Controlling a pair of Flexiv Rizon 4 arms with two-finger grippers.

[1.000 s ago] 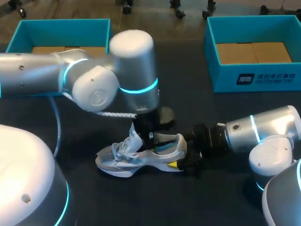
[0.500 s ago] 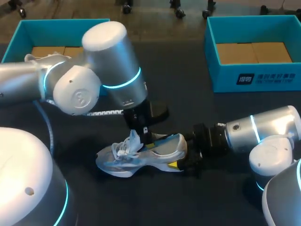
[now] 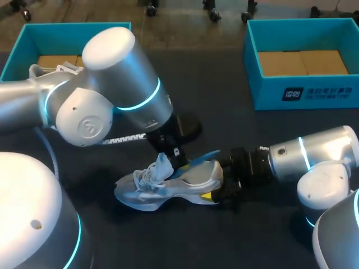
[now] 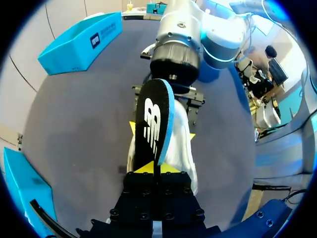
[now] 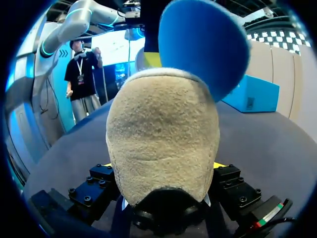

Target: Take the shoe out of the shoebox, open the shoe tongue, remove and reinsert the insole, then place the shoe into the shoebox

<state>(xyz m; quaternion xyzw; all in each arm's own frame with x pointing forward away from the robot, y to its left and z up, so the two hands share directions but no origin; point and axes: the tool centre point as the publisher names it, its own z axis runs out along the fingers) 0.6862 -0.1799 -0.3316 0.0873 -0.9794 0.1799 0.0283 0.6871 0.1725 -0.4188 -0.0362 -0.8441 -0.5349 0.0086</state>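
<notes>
The shoe (image 3: 168, 188) stands on its sole in the middle of the table (image 3: 224, 241), well apart from the left shoebox (image 3: 22, 40) and the right shoebox (image 3: 325, 92), which are both at the far edge. The right gripper (image 5: 161, 166) has its jaws pressed on the two sides of the heel. The left gripper (image 4: 154, 168) comes from above and pinches with closed jaws the middle of the insole (image 4: 153, 119), which rises half out of the shoe opening with its blue underside showing.
</notes>
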